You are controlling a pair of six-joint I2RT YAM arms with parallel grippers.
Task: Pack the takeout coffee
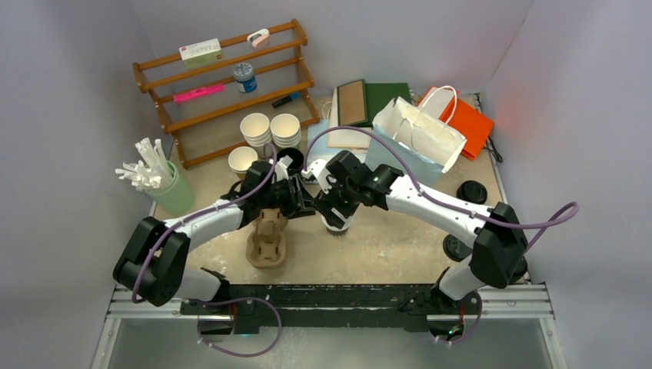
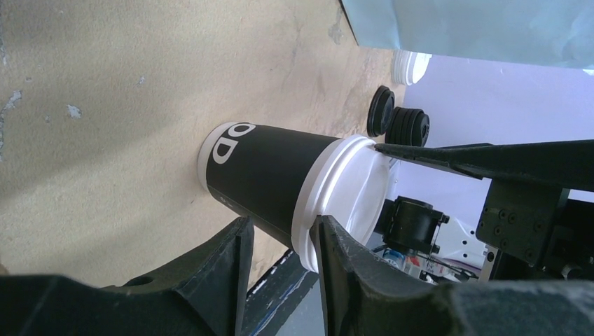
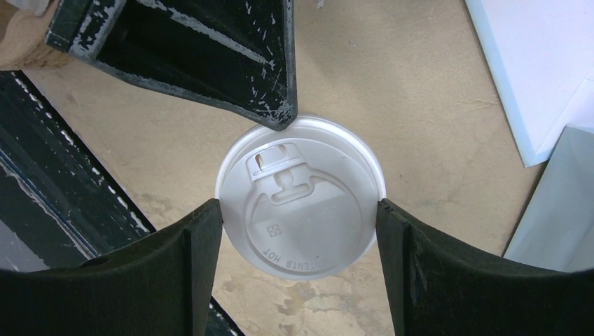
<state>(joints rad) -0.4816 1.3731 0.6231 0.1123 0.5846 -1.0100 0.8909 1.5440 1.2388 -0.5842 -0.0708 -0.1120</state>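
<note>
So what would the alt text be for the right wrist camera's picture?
Seen from straight above, the white-lidded takeout coffee sits clamped between the two black fingers of the right claw. A fingertip of the left claw touches the lid's upper rim. Around it are the tan table and a pale blue bag.

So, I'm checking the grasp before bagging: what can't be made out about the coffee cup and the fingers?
Top view: the takeout coffee is mostly hidden under the right arm.
Left wrist view: the cup's print wraps out of sight, only OD shows; the left fingers overlap the lid, so contact is unclear.
Right wrist view: the lid hides the cup's wall and base.
</note>
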